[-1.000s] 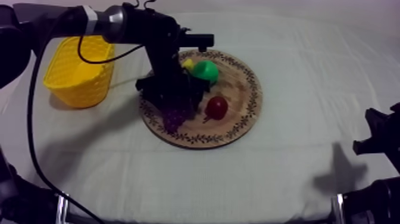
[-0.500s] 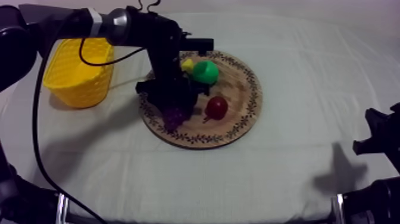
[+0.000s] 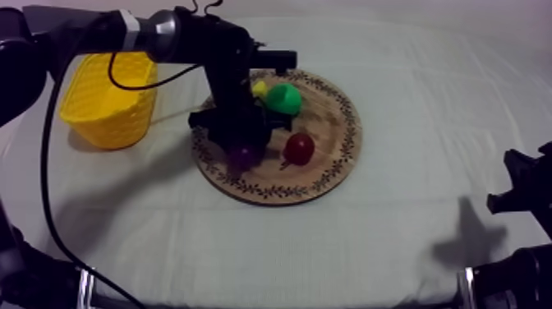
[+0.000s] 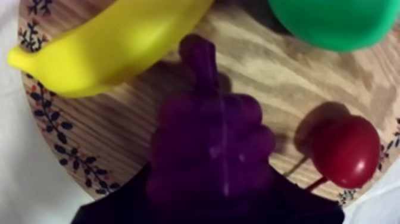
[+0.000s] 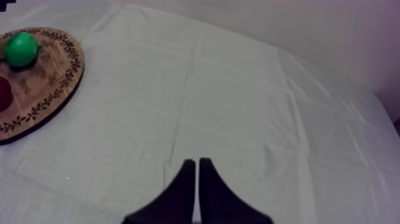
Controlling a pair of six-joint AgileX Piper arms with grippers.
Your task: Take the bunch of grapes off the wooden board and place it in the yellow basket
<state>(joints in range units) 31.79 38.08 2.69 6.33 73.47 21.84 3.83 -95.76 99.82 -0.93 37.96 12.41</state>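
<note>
Left gripper (image 3: 242, 145): low over the grapes (image 4: 208, 149); grip cannot be told.
Grapes: on the board (image 3: 333, 164), not lifted.
Right gripper (image 5: 197, 171): closed together, idle.
To do: lift, carry to basket (image 3: 111, 99).

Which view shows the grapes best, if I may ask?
Left wrist view: the grapes are close, stem and berries plain, over the board. Top view: a purple patch under the left arm. Right wrist view: the board's side with the green fruit.

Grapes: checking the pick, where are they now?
In the top view the bunch of grapes is at the left side of the wooden board, beside the small red fruit.
</note>
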